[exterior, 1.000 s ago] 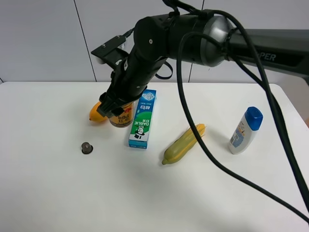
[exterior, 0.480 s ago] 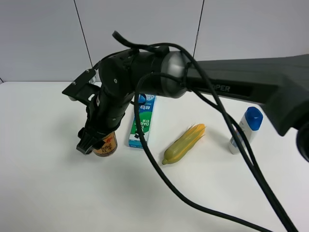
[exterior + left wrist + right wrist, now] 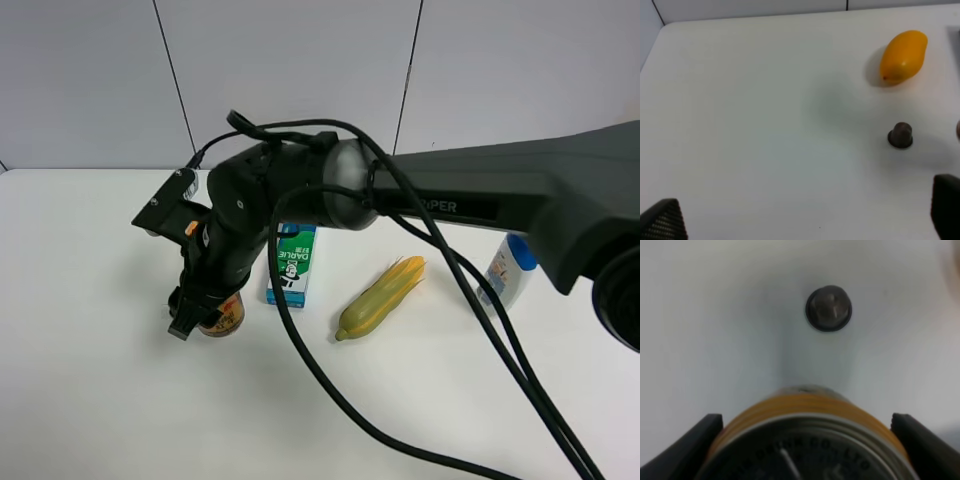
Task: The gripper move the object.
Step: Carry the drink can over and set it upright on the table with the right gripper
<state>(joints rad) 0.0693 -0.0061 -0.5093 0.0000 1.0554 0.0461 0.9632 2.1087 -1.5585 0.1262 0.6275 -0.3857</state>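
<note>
The gold-orange drink can [image 3: 224,314] stands upright low over the white table, left of the green box. My right gripper [image 3: 205,318] reaches across from the right and is shut on it. I cannot tell whether the can touches the table. In the right wrist view the can's silver top [image 3: 810,440] fills the space between the two black fingers [image 3: 687,445], with the small dark cap [image 3: 828,308] on the table beyond. My left gripper [image 3: 802,220] is open and empty; only its fingertips [image 3: 662,220] show. It is out of the exterior view.
An orange-yellow mango [image 3: 903,55] and the dark cap [image 3: 900,135] lie ahead of the left gripper. A green-and-blue toothpaste box [image 3: 293,265], a corn cob [image 3: 380,298] and a white bottle with a blue cap [image 3: 500,275], partly behind the arm, lie to the right.
My right gripper has carried the can from beside the mango and box toward the front left. It now hides the mango and cap in the exterior view.
</note>
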